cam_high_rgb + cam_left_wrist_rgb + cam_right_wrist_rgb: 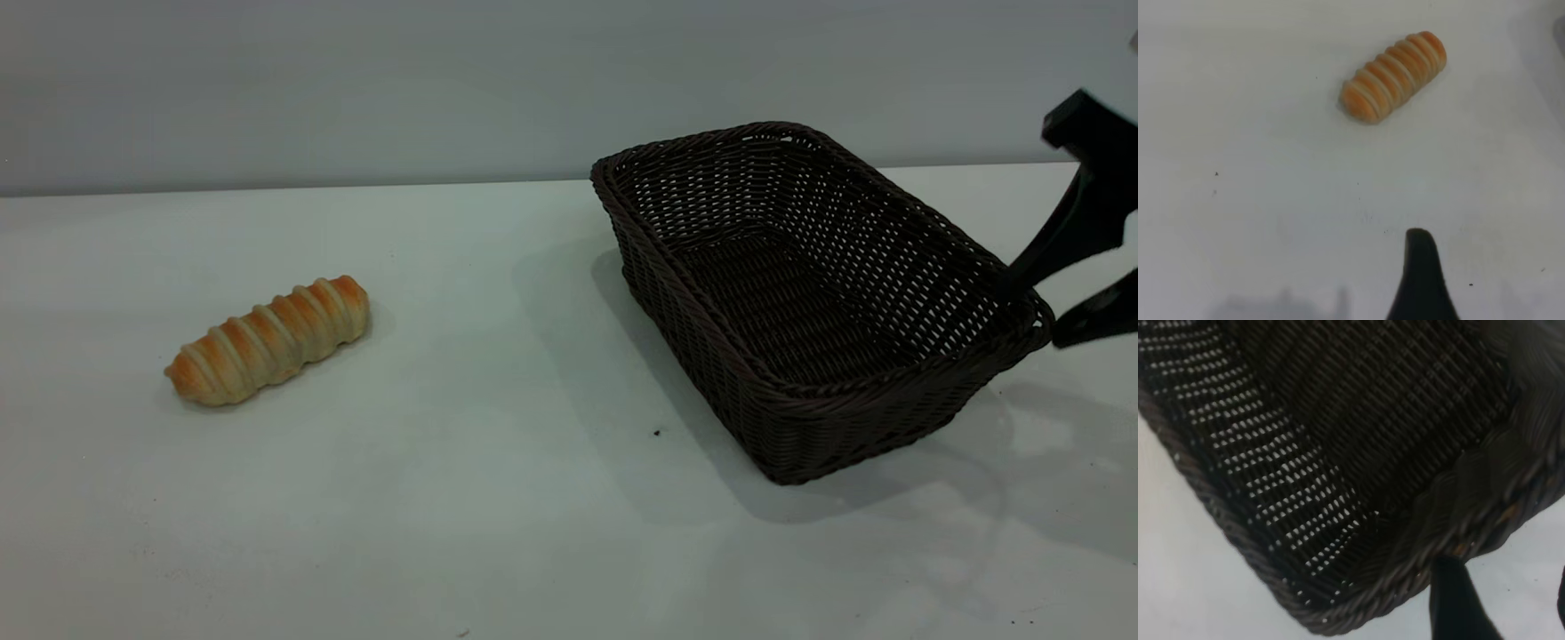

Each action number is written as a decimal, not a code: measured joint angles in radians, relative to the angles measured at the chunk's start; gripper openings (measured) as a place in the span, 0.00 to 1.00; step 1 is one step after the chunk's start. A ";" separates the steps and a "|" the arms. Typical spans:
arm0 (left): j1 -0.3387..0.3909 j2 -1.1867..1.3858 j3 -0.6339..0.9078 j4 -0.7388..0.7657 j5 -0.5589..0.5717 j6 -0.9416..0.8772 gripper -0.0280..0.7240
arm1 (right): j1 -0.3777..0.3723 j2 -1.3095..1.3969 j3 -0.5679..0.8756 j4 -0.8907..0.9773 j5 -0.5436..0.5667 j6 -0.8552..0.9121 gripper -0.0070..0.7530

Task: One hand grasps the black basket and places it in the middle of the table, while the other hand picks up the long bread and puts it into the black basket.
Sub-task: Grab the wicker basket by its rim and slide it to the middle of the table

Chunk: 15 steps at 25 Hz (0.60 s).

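Note:
The black basket (pixel 805 307) stands on the table (pixel 498 498) at the right, and it is empty. It fills the right wrist view (pixel 1338 453). My right gripper (pixel 1036 307) is open at the basket's right-hand corner; one fingertip (pixel 1446 570) touches the braided rim, and the other finger is outside it over the table. The long bread (pixel 268 340) lies on the table at the left, apart from both grippers. In the left wrist view the bread (pixel 1395 77) lies ahead of my left gripper (pixel 1498 250). Only one of its fingers (pixel 1421 267) shows, at the bottom edge, a little right of centre. It holds nothing.
The pale table runs to a grey wall at the back. Bare tabletop lies between the bread and the basket, with a small dark speck (pixel 657 433) near the basket's front. The left arm is out of the exterior view.

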 joint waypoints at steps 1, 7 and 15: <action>0.000 0.000 0.000 0.000 0.002 0.000 0.79 | 0.008 0.014 -0.001 0.008 -0.005 -0.001 0.52; 0.000 0.000 0.000 0.001 0.010 -0.001 0.79 | 0.085 0.080 -0.010 0.043 -0.086 0.000 0.52; 0.000 0.000 0.000 0.003 0.017 -0.001 0.79 | 0.102 0.207 -0.066 0.188 -0.145 0.000 0.52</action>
